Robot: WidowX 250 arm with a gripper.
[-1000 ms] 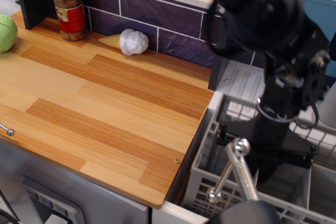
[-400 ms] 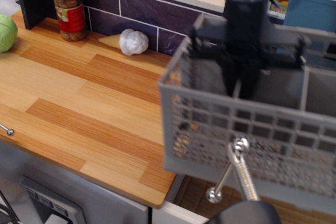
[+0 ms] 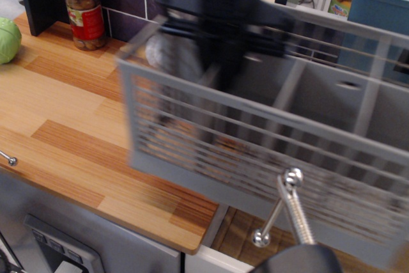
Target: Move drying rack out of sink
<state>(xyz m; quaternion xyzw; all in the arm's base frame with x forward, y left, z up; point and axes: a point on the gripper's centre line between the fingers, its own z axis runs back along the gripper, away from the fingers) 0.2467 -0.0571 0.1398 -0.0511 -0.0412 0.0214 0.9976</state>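
Observation:
The light-grey slatted drying rack (image 3: 255, 151) hangs in the air, motion-blurred and tilted. Its left end is over the striped wooden countertop (image 3: 70, 126) and its right end is still above the sink. My black gripper (image 3: 223, 55) reaches down from the top into the rack's left part and is shut on an inner wall, carrying the rack. Only a strip of the sink's brownish floor (image 3: 238, 229) shows under the rack, at the bottom of the view. The rest of the sink is hidden.
A chrome faucet (image 3: 291, 212) stands in front of the rack at the bottom. A red-lidded jar (image 3: 84, 7) stands by the tiled back wall. A green cabbage (image 3: 6, 39) lies at the far left. A solid blue bin (image 3: 377, 4) sits at the top right.
The rack has risen out of the sink and swung left over the countertop with my gripper. It now covers the toy ice cream cone by the wall.

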